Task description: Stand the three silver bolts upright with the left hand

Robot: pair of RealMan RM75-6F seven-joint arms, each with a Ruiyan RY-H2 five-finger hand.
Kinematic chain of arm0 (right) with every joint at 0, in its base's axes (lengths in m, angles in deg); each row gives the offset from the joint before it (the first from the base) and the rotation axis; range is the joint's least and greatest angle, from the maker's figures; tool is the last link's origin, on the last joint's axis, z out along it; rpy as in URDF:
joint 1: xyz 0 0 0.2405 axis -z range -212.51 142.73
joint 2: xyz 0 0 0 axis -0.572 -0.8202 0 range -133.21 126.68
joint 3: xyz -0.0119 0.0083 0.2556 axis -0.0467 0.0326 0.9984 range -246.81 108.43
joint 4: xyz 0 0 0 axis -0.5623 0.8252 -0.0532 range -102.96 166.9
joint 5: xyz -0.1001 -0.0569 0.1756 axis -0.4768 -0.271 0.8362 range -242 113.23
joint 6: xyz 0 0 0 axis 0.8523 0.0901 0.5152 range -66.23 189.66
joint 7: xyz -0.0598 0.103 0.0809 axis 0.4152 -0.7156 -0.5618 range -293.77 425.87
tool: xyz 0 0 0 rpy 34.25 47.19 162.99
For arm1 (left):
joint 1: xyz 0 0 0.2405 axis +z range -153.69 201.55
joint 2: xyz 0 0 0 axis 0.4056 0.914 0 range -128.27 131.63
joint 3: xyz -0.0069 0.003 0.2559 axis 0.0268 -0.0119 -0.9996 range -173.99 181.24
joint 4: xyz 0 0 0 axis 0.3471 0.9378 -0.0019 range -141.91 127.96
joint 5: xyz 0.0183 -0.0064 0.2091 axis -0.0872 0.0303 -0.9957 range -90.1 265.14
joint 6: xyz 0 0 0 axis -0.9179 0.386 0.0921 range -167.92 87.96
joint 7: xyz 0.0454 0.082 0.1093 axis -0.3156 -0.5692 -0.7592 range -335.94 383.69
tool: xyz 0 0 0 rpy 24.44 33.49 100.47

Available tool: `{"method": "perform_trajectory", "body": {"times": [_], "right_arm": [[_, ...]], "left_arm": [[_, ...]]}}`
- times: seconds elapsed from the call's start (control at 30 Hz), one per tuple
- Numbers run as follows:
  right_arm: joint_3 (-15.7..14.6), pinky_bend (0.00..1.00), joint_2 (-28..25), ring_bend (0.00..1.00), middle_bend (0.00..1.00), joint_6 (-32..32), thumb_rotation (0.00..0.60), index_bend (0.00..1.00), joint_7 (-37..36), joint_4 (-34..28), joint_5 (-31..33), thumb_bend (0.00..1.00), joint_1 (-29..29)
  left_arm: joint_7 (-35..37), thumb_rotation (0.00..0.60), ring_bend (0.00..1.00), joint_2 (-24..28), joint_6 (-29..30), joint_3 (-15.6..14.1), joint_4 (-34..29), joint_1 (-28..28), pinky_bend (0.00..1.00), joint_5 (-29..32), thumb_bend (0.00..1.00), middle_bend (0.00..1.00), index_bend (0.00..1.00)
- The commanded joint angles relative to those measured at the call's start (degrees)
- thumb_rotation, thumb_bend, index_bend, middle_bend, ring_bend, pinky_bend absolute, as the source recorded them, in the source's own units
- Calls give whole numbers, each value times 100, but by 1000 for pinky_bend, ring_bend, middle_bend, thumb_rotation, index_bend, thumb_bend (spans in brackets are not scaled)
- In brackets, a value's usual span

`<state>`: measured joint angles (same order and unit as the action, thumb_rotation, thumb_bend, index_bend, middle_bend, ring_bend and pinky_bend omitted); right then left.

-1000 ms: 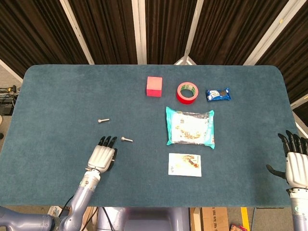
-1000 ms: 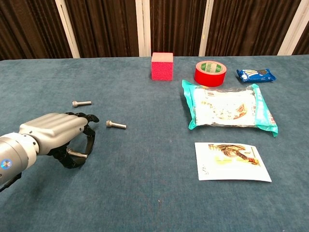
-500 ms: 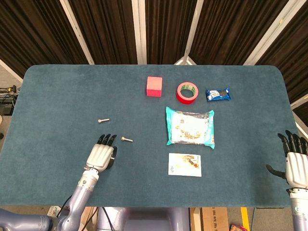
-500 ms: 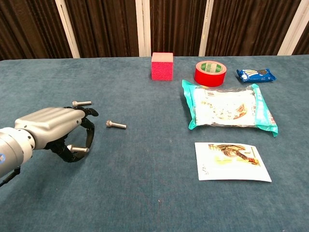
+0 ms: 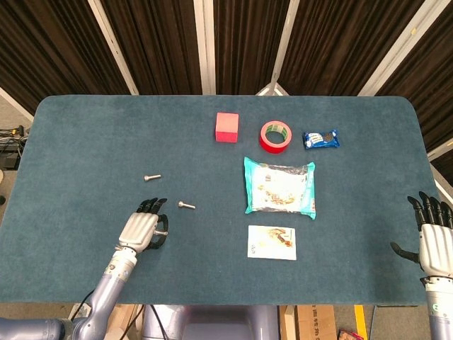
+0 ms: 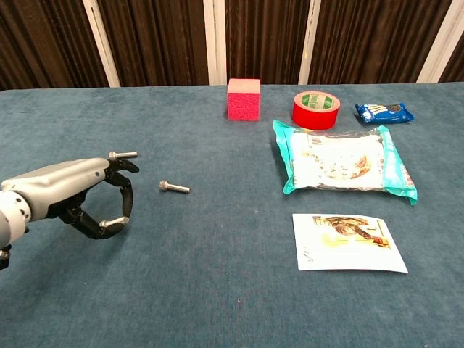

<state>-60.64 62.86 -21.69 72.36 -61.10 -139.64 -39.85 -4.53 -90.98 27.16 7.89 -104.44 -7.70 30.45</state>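
Observation:
Two silver bolts lie flat on the blue table: one [image 5: 151, 177] [image 6: 122, 154] further back, one [image 5: 186, 205] [image 6: 175, 188] to the right of my left hand. My left hand [image 5: 144, 228] [image 6: 72, 192] hovers palm down near the table's front left. It pinches a third silver bolt [image 6: 114, 222] between thumb and a fingertip, and the bolt lies roughly level under the palm. My right hand [image 5: 434, 237] hovers at the table's right edge with its fingers spread and holding nothing; the chest view does not show it.
A red cube [image 5: 226, 127] [image 6: 243, 98], a red tape roll [image 5: 275, 136] [image 6: 317, 109] and a blue snack packet [image 5: 320, 139] [image 6: 384, 112] stand along the back. A teal bag [image 5: 279, 186] [image 6: 341, 164] and a picture card [image 5: 272, 242] [image 6: 348, 242] lie right of centre.
My left hand has risen slightly beside the nearer loose bolt, carrying its pinched bolt along. The right hand has not moved.

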Motion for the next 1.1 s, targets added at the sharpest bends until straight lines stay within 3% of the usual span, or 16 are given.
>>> {"method": "perform_trajectory", "body": {"times": [0.03,0.63,0.9,1.1], "right_arm": [[-3,0,9,0,64,2,600,146,11,3,-1,21,-2],[10,0,52,0,64,-34,600,150,61,14,6,21,0],[16,0,71,0,64,-46,600,152,76,16,16,22,2],[23,0,93,0,64,-64,600,157,97,21,20,21,4]], "left_arm": [[226,600,0,148,-138,-3,1,66,0,-65,543,54,562],[1807,600,0,543,-665,11,107,224,0,-657,542,54,562],[3131,600,0,675,-960,-3,393,320,0,-1175,542,54,564],[4634,600,0,777,-1217,-39,751,370,0,-1734,542,54,571]]}}
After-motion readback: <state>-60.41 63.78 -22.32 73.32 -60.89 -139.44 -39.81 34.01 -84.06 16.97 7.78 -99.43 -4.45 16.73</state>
